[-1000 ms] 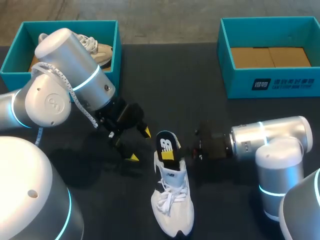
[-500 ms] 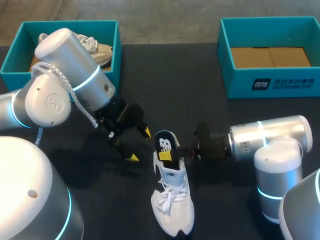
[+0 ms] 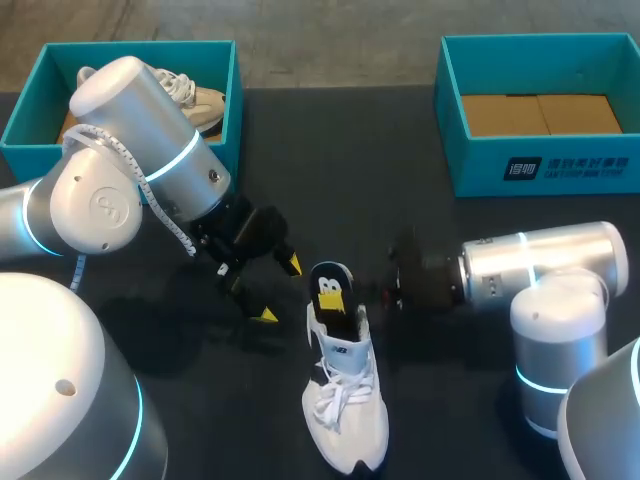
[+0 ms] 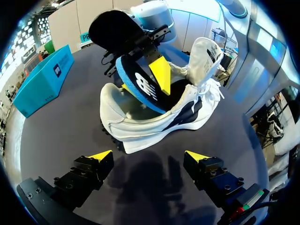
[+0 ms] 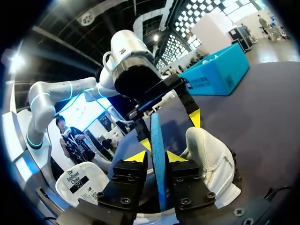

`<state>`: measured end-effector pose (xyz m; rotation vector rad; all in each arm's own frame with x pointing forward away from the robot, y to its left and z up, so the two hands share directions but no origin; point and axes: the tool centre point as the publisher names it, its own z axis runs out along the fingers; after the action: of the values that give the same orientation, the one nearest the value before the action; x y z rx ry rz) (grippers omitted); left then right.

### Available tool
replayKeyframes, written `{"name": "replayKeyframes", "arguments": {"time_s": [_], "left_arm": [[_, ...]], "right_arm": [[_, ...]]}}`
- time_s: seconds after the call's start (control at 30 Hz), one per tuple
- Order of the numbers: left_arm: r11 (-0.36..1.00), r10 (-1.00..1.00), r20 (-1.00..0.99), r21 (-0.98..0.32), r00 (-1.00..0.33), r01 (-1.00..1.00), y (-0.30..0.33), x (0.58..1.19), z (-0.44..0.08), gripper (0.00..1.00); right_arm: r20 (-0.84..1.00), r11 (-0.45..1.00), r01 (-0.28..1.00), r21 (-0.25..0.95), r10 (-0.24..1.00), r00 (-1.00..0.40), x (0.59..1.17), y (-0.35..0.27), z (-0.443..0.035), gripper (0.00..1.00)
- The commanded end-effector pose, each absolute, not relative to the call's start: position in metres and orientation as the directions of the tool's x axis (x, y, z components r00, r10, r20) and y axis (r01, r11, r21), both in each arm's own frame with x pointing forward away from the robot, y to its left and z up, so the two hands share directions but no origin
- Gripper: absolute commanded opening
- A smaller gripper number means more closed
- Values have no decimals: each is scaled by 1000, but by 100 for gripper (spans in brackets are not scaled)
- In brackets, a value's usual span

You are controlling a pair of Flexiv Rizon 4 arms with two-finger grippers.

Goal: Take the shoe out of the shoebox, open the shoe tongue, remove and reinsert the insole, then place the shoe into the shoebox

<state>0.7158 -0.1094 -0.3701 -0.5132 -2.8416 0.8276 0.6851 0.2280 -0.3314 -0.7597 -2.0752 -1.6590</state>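
**Shoe** (image 3: 360,430): white trainer with a dark navy side panel and white laces (image 3: 333,398). It stands upright on the dark table (image 3: 340,160) between the two arms, outside both boxes, with its heel toward them. The tongue (image 4: 206,54) is raised clear of the opening.

**Insole** (image 3: 330,292): black top with a white logo and a blue edge. It stands steeply out of the heel opening; its lower end seems to sit inside the shoe, though how deep cannot be told.

**Right gripper** (image 5: 157,157): its fingers pinch the insole from both faces.

**Left gripper** (image 4: 149,155): fingers spread wide and holding nothing, just beside the heel.

**Left box** (image 3: 236,100): teal, holds a second shoe (image 3: 195,100), pale beige.

**Right box** (image 3: 540,165): teal, with a brown cardboard floor.
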Motion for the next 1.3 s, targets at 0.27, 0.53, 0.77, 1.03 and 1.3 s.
{"name": "replayKeyframes", "arguments": {"time_s": [0.27,0.53,0.77,1.03,1.3], "left_arm": [[791,360,36,-542,-932,285,-109,716,-370,100],[791,360,36,-542,-932,285,-109,716,-370,100],[791,360,36,-542,-932,285,-109,716,-370,100],[791,360,36,-542,-932,285,-109,716,-370,100],[791,360,36,-542,-932,285,-109,716,-370,100]], "right_arm": [[594,158,621,768,189,-782,697,223,-324,0],[634,148,661,736,190,-749,692,218,-342,0],[669,147,698,701,202,-715,679,216,-356,0],[676,167,707,688,207,-707,673,218,-355,0],[646,176,677,715,202,-736,682,223,-342,36]]}}
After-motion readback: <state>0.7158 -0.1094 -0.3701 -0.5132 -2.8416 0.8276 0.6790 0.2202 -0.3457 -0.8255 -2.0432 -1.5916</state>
